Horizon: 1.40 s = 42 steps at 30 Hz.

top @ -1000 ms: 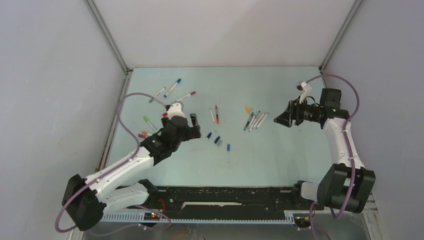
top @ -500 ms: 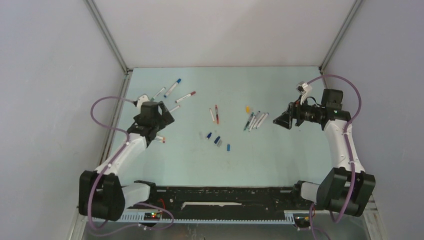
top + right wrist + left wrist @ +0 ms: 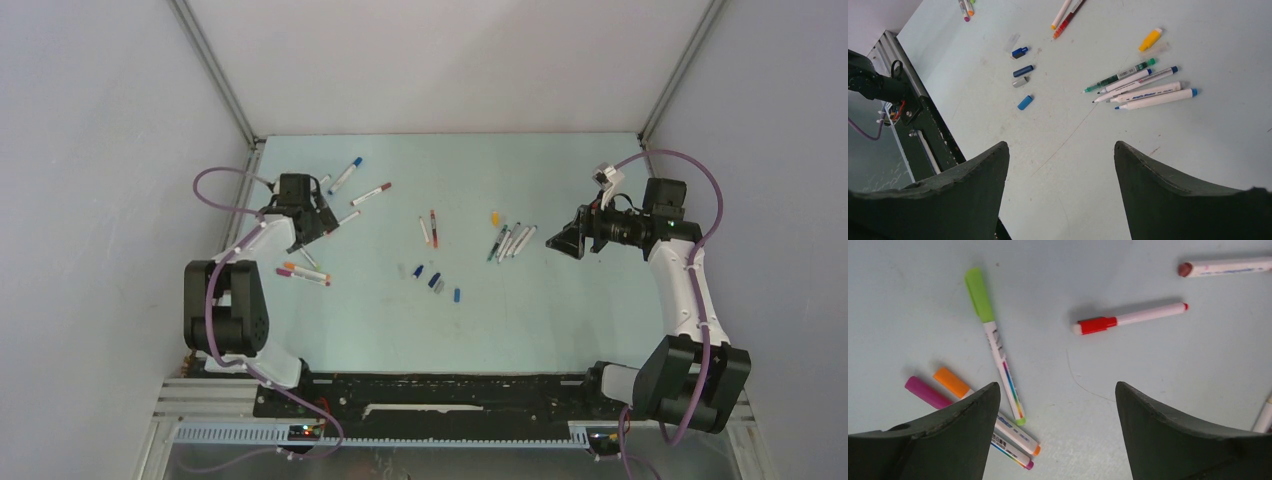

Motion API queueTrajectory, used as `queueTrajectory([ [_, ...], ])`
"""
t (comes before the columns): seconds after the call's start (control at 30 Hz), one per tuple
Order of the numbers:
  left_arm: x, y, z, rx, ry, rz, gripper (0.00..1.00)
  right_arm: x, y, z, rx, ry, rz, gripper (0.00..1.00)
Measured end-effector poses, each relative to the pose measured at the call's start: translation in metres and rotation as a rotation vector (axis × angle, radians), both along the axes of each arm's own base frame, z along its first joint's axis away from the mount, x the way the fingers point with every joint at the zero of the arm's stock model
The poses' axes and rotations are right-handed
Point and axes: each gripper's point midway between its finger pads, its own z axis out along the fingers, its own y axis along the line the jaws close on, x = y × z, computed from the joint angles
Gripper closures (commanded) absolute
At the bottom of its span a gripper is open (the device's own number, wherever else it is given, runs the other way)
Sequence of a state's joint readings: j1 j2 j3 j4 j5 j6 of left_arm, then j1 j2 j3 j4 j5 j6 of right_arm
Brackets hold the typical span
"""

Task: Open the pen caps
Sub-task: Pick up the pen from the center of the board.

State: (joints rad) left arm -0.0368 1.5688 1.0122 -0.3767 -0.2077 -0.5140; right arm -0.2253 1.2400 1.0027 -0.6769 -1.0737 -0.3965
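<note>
No legible words or numbers, only tiny blurred blue print along white pen barrels (image 3: 1148, 93)

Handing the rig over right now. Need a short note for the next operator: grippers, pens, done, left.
Left gripper: open, empty, above capped pens at the table's left side.
Right gripper: open, empty, above bare table near the uncapped pens.
Done: that group lies with tips bare; loose caps mid-table, yellow cap beside the group.
Left: green cap, orange cap, magenta cap and red cap are on; more capped pens farther back.
</note>
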Motion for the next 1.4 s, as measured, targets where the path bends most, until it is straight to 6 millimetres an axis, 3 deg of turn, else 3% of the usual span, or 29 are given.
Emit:
queueTrajectory([
  [0.23,-0.004,0.028,-0.02,-0.025,0.056,0.073,0.28,0.0,0.0,0.0,0.0,-0.001,0.0,0.21],
  [0.5,-0.018,0.035,-0.057,-0.043,0.177,0.105,0.5,0.0,0.0,0.0,0.0,-0.001,0.0,0.21],
  [0.97,-0.009,0.038,-0.059,-0.047,0.213,0.117,0.67,0.0,-0.001,0.0,0.002,0.0,-0.003,0.21],
  [1.4,-0.009,0.04,-0.06,-0.041,0.274,0.104,0.73,0.001,-0.004,0.001,0.006,-0.002,-0.012,0.21],
])
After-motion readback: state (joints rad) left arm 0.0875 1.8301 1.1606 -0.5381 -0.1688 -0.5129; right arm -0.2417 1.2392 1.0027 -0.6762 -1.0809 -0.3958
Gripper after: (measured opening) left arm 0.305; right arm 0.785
